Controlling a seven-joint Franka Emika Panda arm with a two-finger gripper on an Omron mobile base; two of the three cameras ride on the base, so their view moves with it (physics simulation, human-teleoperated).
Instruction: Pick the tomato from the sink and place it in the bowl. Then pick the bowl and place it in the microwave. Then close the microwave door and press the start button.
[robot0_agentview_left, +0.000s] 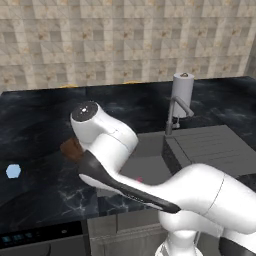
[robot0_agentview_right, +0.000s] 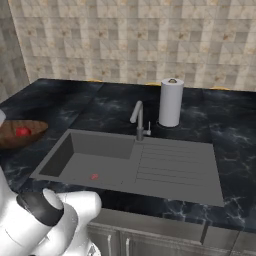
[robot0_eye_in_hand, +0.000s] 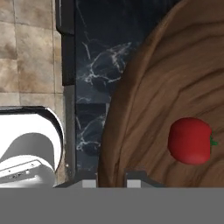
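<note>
The 2 dark fingertips barely poke up at the bottom of the hand view, set close together astride the near rim of the bowl. They look pinched on that rim, though their pads are cut off and contact is hard to confirm. The gripper sits right at the bowl's edge, with dark marble counter below it and the counter's front edge beyond that.

The tomato lies inside the bowl, well in from the rim, its green stem pointing away from the fingers. In the right base view the bowl is up in the air above the counter beside the sink, cut off by the picture's edge, tomato in it.

The sink basin is open, a reddish drain spot on its floor. The faucet and a paper towel roll stand behind it. In the left base view the arm covers most of the bowl and part of the basin.
</note>
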